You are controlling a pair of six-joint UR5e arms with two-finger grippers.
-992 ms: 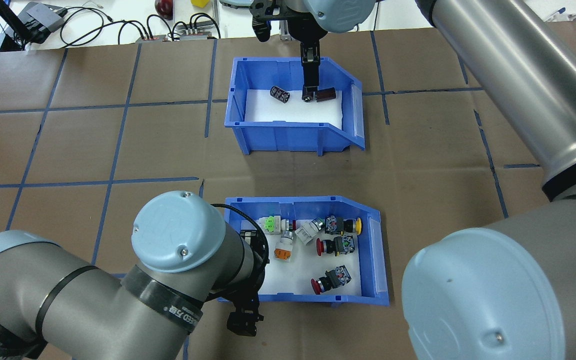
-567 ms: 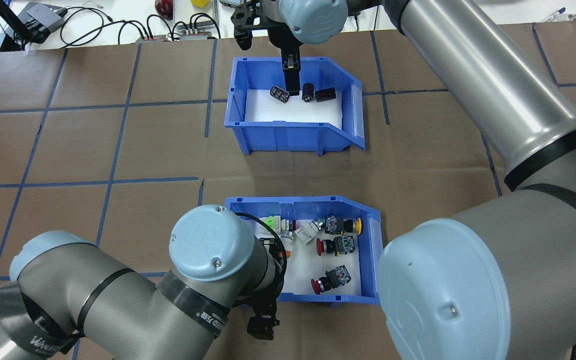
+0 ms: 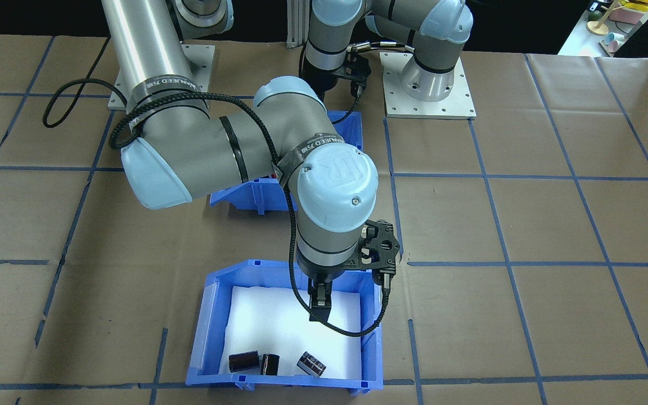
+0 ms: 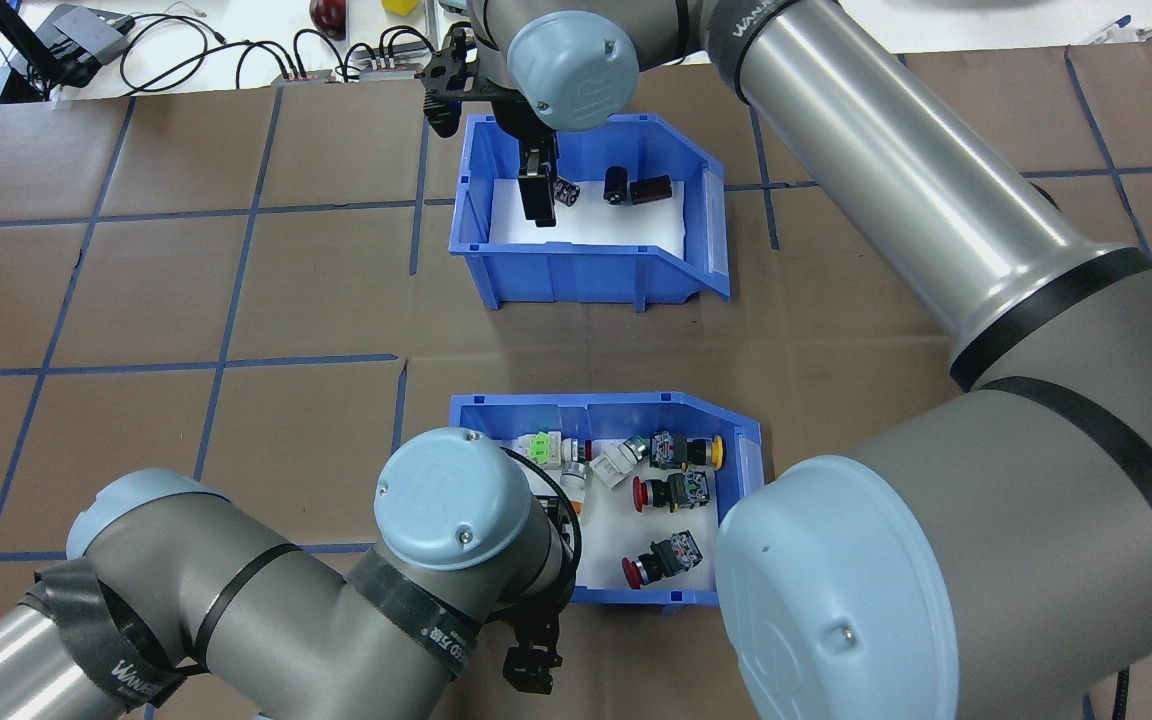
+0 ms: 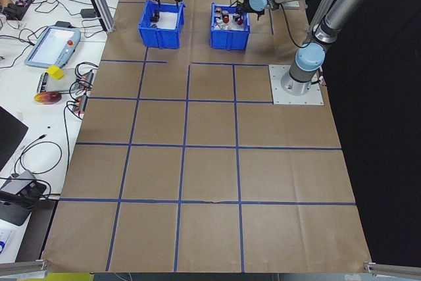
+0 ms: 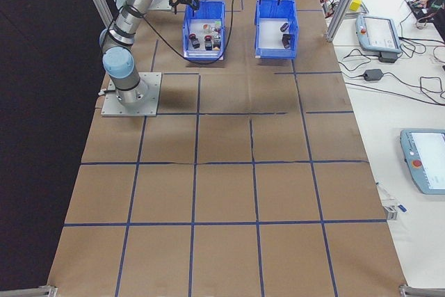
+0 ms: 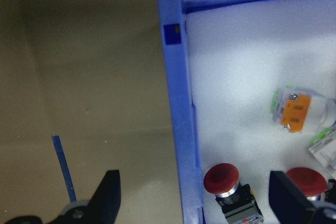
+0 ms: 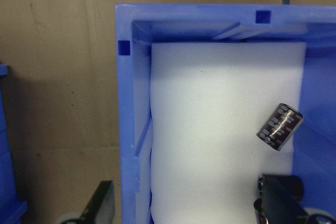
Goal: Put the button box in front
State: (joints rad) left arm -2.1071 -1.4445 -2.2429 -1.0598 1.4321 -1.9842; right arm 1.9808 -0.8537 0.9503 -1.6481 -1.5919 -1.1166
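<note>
The button box's side wall is straddled by the wide-open left gripper, one finger outside, one inside, while the right gripper, likewise spread, is over the other bin.

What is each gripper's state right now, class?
Left gripper: open, jaws straddling the side wall of the blue plastic button box.
Right gripper: open, straddling the other blue bin's wall.
</note>
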